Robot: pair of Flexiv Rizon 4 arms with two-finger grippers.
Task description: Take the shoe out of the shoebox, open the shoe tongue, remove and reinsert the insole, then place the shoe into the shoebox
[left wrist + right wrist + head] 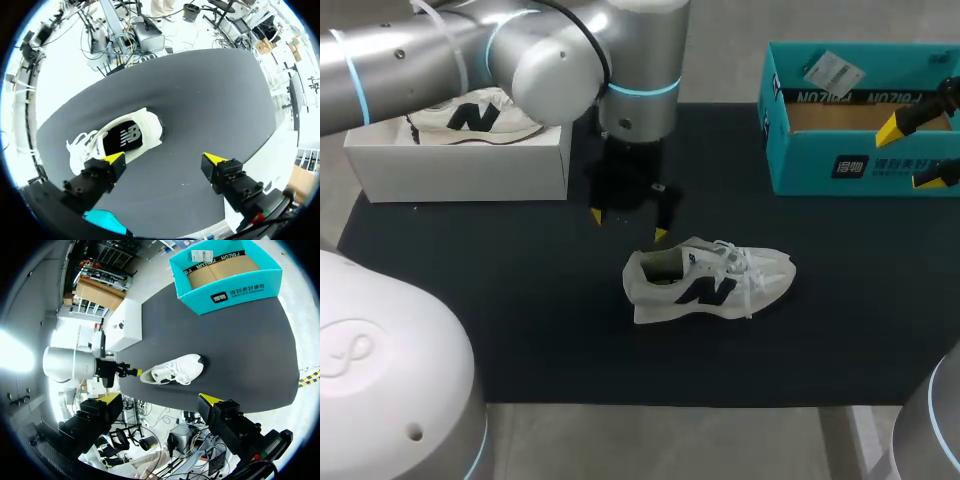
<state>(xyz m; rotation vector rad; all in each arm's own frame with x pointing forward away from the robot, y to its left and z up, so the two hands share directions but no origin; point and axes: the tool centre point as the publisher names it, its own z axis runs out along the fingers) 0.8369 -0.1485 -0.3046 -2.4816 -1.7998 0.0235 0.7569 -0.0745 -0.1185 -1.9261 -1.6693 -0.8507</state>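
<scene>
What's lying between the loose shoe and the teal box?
Nothing but bare black mat between the shoe and the teal box, as the head view shows.

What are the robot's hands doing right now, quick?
Left hand: open, holding nothing, beside the heel of the shoe.
Right hand: open, holding nothing, by the teal shoebox.

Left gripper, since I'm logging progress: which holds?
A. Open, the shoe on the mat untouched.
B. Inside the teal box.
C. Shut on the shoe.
A: the left gripper has its fingers wide apart with nothing between them, and the shoe lies ahead on the mat.
</scene>
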